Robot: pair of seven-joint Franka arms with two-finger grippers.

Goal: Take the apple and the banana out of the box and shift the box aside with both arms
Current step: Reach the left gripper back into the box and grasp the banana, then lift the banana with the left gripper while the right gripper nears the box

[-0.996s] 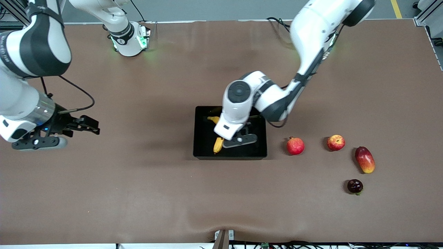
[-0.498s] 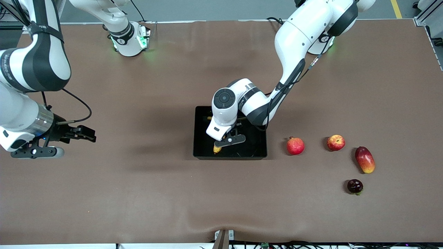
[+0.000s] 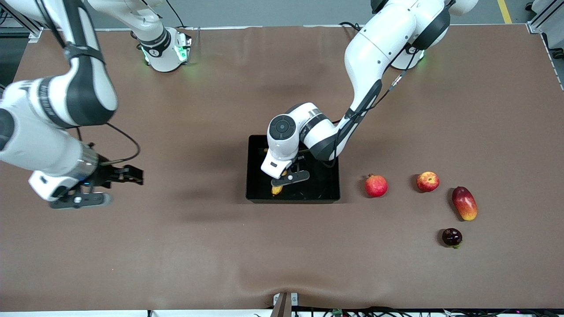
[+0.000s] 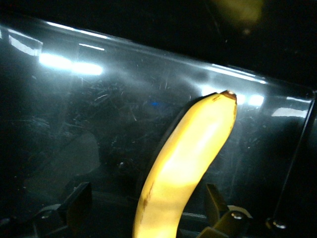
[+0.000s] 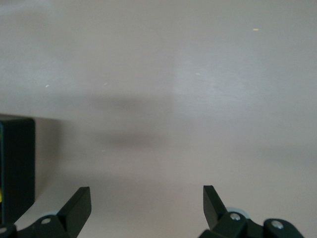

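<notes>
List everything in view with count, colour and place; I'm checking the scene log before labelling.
tray: one, glossy black, mid-table.
banana: one, yellow, lying in the tray, between the left gripper's open fingers.
pomegranate: one, red, beside the tray toward the left arm's end.
apple: one, red with yellow streaks, beside the pomegranate.
mango: one, red-yellow, beside the apple.
dark round fruit: one, purple-black, nearer the front camera than the mango.
left gripper: one, black, low in the tray.
right gripper: one, black, open, over bare table at the right arm's end.
</notes>
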